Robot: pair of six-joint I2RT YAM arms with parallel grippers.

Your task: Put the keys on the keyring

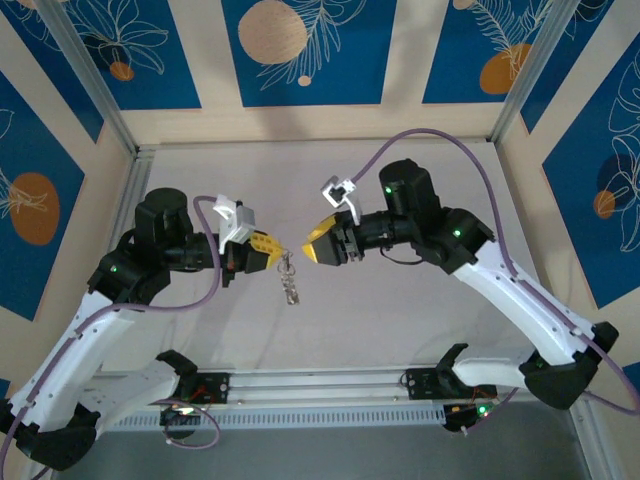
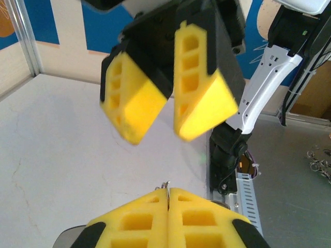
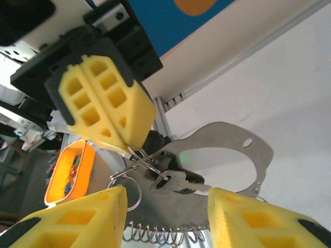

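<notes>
Yellow foam fingers (image 2: 139,217) of the left claw (image 1: 268,248) are pressed flat together, no gap, w/ a thin wire bit (image 2: 166,185) at the top of the keys (image 3: 168,182) nipped btwn the tips. In the left wrist view that wire pokes up out of the seam. The keys hang from those tips over the pale counter (image 1: 400,320), approx mid-workspace, btwn the two claws. They are a silvery key w/ a dark part, plus a small wire ring (image 3: 128,188) just beside it.

The right claw (image 1: 314,250) faces the left one tip to tip, near but apart. Its fingers stand wide apart w/ nothing held. In its own wrist view the keys sit just above the gap btwn them.

The keyring (image 3: 227,147) is a flat grey metal hoop seen behind the keys in the right wrist view. It has a small hole near its upper right, and pale counter shows thru the middle. A row of tiny silvery coils (image 3: 160,236) runs along its lower edge, btwn the right claw's fingers. Can't tell if it lies on the counter or hangs, nor whether the keys touch it; the key only overlaps its lower-left inner edge in that view.

An orange bin (image 3: 67,175) w/ small bits sits in the background, lower left of the left claw. Purple cables (image 1: 450,145) loop off both arms.
</notes>
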